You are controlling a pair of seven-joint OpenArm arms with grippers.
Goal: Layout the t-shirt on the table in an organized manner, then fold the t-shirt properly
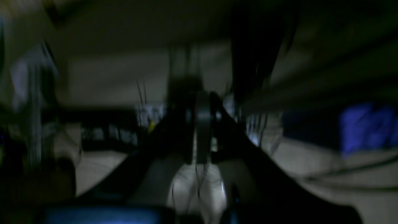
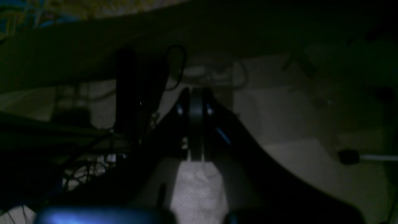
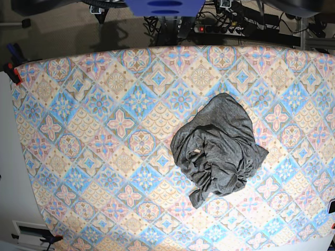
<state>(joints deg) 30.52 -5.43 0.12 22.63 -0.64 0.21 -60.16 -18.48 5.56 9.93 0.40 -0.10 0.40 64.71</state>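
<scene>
The dark grey t-shirt [image 3: 220, 149] lies crumpled in a heap on the table [image 3: 94, 136], right of centre, sleeves bunched and not laid out. Only small parts of both arms show at the top edge of the base view. In the dark, blurred left wrist view my left gripper [image 1: 203, 102] has its jaws together with nothing between them, facing floor and cables away from the shirt. In the dark right wrist view my right gripper [image 2: 196, 95] is likewise shut and empty. A strip of the patterned table cloth [image 2: 62, 9] shows at that view's top left.
Cables and a power strip [image 3: 220, 26] lie on the floor beyond the table's far edge. A blue mount [image 3: 165, 6] hangs at top centre. A red clamp [image 3: 15, 76] grips the left edge. A blue shape [image 1: 367, 127] shows at right in the left wrist view.
</scene>
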